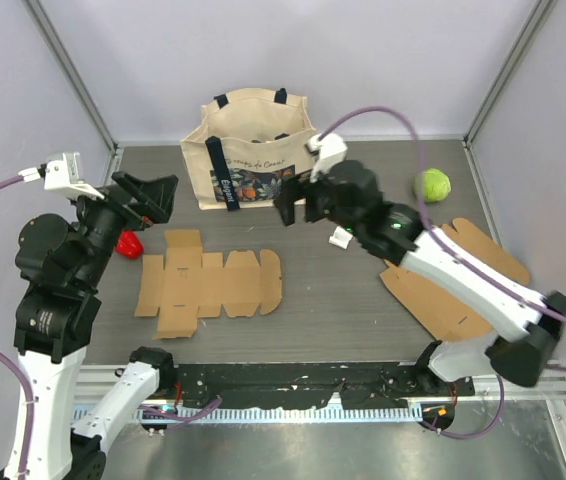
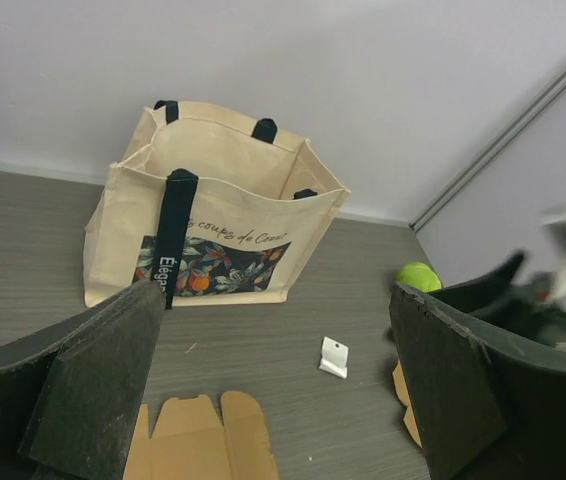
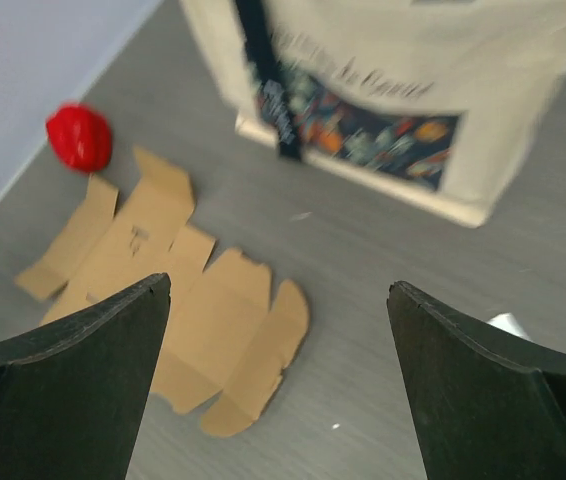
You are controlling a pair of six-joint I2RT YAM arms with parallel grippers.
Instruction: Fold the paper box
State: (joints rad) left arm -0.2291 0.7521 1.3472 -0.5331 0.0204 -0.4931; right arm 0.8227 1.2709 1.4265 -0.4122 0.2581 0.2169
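1. Grey table point(image 1: 333, 300) — everything below rests on it.
2. Cream tote bag point(image 1: 253, 150) upright at the far edge, centre.
3. Second cardboard sheet point(image 1: 443, 312) flat at right, partly under the right arm.
4. Paper box point(image 1: 208, 283) — unfolded, flat, left of centre, untouched.
5. Left gripper point(image 1: 163, 200) released, jaws wide, empty. Right gripper point(image 1: 296, 203) likewise, before the bag.
6. Green ball point(image 1: 432, 185) far right; red object point(image 1: 129, 244) left of the box.

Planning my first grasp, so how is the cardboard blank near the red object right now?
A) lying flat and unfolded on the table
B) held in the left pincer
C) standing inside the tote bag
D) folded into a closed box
A: the cardboard blank lies flat on the table with its flaps spread, and the left pincer and right pincer are both open and empty.
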